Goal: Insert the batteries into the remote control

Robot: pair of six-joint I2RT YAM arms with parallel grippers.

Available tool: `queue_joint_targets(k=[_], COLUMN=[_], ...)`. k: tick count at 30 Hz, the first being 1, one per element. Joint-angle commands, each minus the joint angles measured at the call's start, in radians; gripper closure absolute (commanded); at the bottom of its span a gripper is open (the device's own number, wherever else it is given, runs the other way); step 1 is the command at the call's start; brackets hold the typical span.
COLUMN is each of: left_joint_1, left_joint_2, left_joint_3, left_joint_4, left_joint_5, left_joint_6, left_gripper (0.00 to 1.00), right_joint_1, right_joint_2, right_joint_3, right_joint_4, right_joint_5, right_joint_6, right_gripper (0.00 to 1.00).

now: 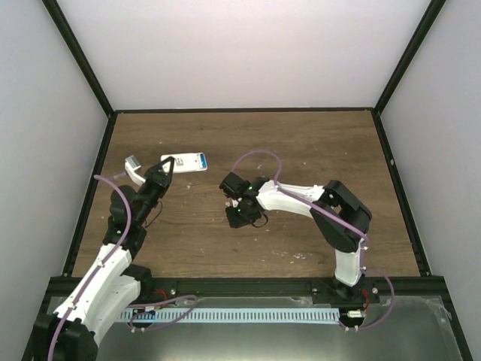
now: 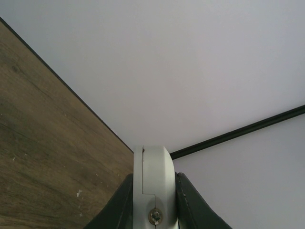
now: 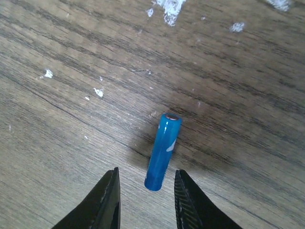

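Observation:
A blue battery [image 3: 163,150] lies flat on the wooden table. My right gripper [image 3: 147,171] stands open just over its near end, one finger on each side, with a gap to both. From above, that gripper [image 1: 239,214] points down at mid-table and hides the battery. The white remote control [image 1: 184,162] sits at the back left, with a blue patch at its right end. My left gripper [image 1: 163,177] is shut on the remote's left end. In the left wrist view the remote [image 2: 153,164] shows as a white rounded edge clamped between the dark fingers [image 2: 188,200].
The small white and grey piece [image 1: 134,164] left of the remote is my left wrist camera on its mount. Dark frame rails [image 1: 101,162] border the table on the left, back and right. White flecks [image 3: 169,7] dot the wood beyond the battery.

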Motion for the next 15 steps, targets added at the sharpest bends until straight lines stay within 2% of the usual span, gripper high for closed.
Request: queue_joint_targets(k=[1,15], left_joint_1=[0.006,0.006], left_joint_2=[-0.026,-0.011], left_joint_3=[0.021,0.026], left_joint_4=[0.001,0.012], left_joint_5=[-0.012,-0.021], left_joint_6=[0.000,-0.012], left_gripper=[1.00,1.00], right_joint_1=[0.015,0.030], right_joint_2=[0.009,0.038], right_joint_3=[0.012,-0.011], right_joint_4=[0.016,-0.002], right_joint_5=[0.042,0.064], right_joint_6=[-0.010,-0.033], right_gripper=[0.76,0.83])
